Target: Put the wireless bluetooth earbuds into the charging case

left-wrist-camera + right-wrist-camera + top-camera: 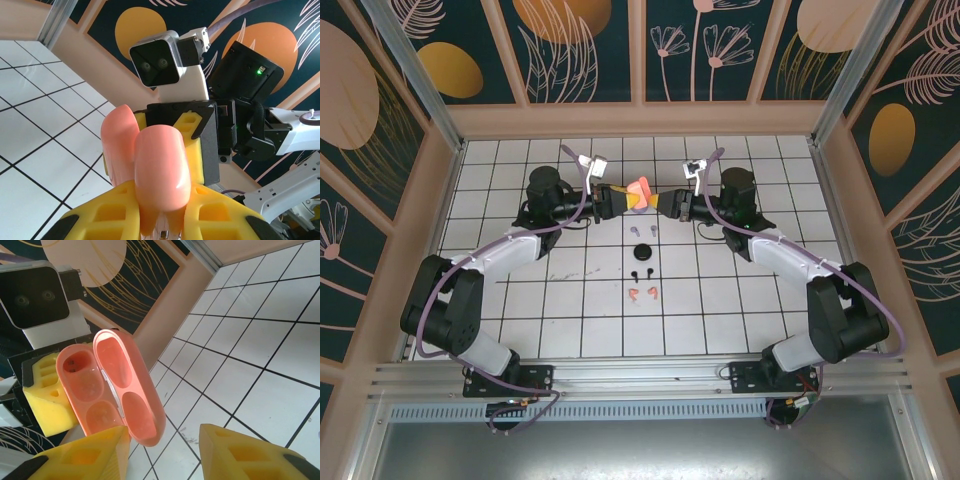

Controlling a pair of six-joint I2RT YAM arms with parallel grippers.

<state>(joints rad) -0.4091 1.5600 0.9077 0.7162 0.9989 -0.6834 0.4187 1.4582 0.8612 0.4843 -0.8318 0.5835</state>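
Observation:
A salmon-orange charging case (638, 191) is held above the table's far middle, with my left gripper (620, 198) shut on its base (160, 170). In the right wrist view the case (82, 387) stands open, its lid (127, 390) swung out and both wells empty. My right gripper (165, 450) is open around the lid's lower end; one finger (95, 452) lies against the lid's edge and the other (250, 452) stands well apart. The salmon-orange earbuds (641, 294) lie on the tiles nearer the arms. A black pair (640, 272) and a lavender pair (645, 229) lie beyond them.
A black case (642, 251) sits on the tiles between the lavender and black earbuds. The white tiled table (520, 300) is enclosed by patterned walls and a wooden rim (640, 120). Both arms reach inward and meet over the far middle.

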